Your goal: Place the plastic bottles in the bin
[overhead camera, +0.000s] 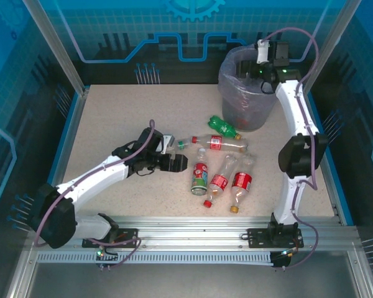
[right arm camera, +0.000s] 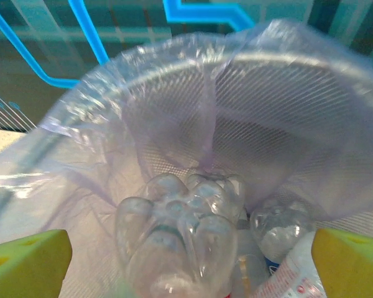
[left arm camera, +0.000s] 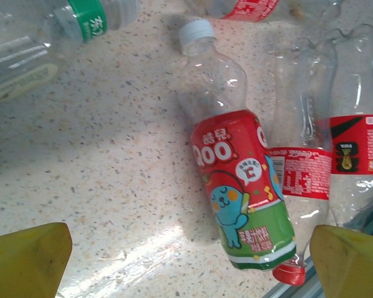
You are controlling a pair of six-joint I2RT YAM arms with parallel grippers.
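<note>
Left wrist, clear bottle, red-green label

Beige table with dark speckles; grey mesh-patterned bin lined with a translucent lavender bag. Clear plastic bottles: white-capped bottle with red-and-green label and blue cartoon figure; red-labelled bottle with red cap; green bottle. Yellow fingers on the left claw.

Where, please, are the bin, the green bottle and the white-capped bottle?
bin (overhead camera: 247, 115), top view, front wall.
green bottle (overhead camera: 219, 125), top view, body.
white-capped bottle (left arm camera: 236, 180), left wrist view, red label.
</note>
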